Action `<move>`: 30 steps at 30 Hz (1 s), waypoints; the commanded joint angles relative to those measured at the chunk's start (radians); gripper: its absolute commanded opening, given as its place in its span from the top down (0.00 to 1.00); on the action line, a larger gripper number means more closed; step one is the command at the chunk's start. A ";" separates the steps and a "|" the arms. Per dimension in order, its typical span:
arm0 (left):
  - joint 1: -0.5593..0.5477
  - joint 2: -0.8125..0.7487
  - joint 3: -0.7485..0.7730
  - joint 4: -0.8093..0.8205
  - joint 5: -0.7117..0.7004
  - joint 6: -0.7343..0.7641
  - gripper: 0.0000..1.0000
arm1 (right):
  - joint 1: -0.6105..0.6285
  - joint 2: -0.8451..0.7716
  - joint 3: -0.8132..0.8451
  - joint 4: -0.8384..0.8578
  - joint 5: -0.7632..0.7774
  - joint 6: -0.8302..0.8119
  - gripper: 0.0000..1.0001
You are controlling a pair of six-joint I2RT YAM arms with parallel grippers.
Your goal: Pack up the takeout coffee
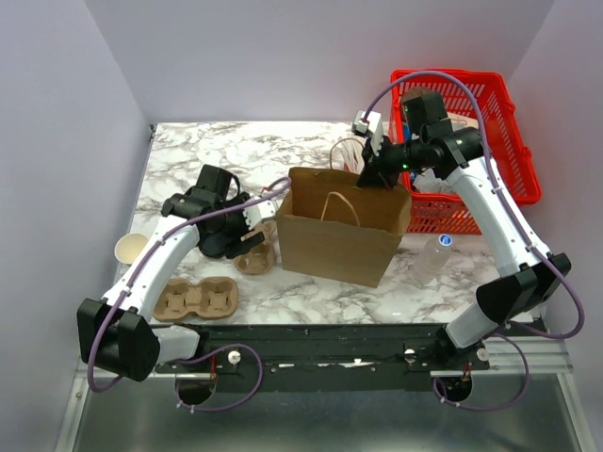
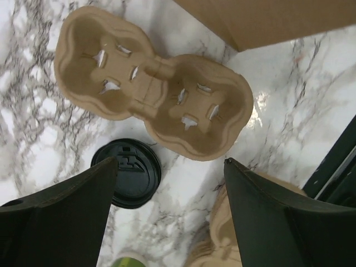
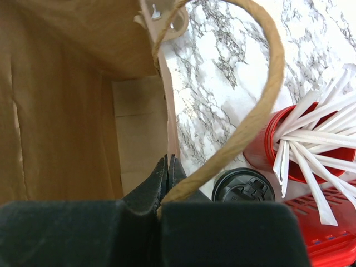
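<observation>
The brown paper bag (image 1: 339,231) stands open mid-table. My right gripper (image 1: 375,179) is shut on its back rim; in the right wrist view the shut tips (image 3: 169,160) pinch the bag wall (image 3: 67,111) and the twine handle (image 3: 261,100) loops over them. Behind the bag a round black lid (image 3: 243,188) sits on a cup whose body is hidden. My left gripper (image 1: 252,237) hangs open and empty left of the bag (image 2: 170,161). Under it lie a second black lid (image 2: 128,172) and a sliver of green cup with a pale rim (image 2: 125,260).
A two-cup pulp carrier (image 2: 150,94) lies under my left gripper, with another (image 1: 195,298) near the front left. A cream cup (image 1: 130,248) stands far left and a water bottle (image 1: 433,259) right of the bag. A red cup of white sticks (image 3: 261,147) and a red basket (image 1: 513,122) stand behind.
</observation>
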 commanded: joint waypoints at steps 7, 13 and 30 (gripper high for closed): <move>0.048 0.139 0.056 0.047 0.053 -0.128 0.25 | 0.006 -0.054 -0.038 0.012 0.075 0.052 0.99; 0.056 0.157 0.099 0.150 -0.085 -0.591 0.32 | 0.006 -0.109 -0.104 0.059 0.133 0.089 0.99; 0.051 0.450 0.196 0.064 -0.125 -0.964 0.36 | 0.006 -0.116 -0.117 0.092 0.168 0.112 1.00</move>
